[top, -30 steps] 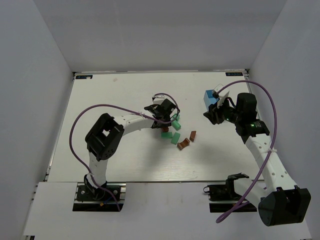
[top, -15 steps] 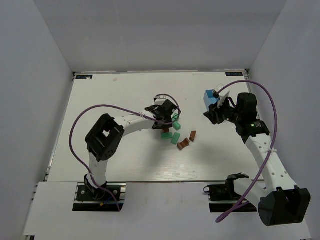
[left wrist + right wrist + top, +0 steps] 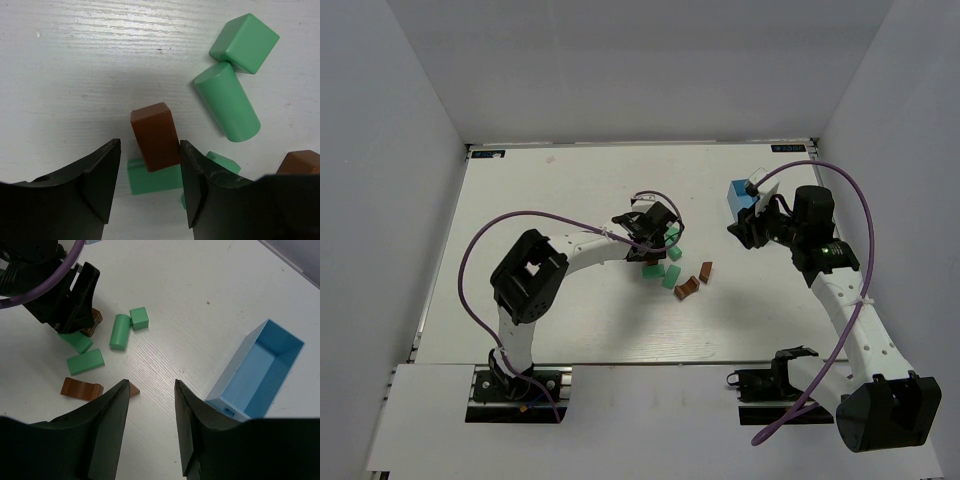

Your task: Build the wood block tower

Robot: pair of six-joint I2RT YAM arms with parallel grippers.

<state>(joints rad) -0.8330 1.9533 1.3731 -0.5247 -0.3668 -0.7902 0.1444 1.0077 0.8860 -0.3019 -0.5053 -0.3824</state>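
My left tool stands half open astride the brown block at centre frame, which overlaps a green block. Tabletop shows beside one jaw, so no grip yet. My right tool hovers half open and empty, probably to keep clear.

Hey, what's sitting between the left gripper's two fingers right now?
Between the open fingers of the left gripper lies a reddish-brown block, overlapping a green block. The left wrist view shows it.
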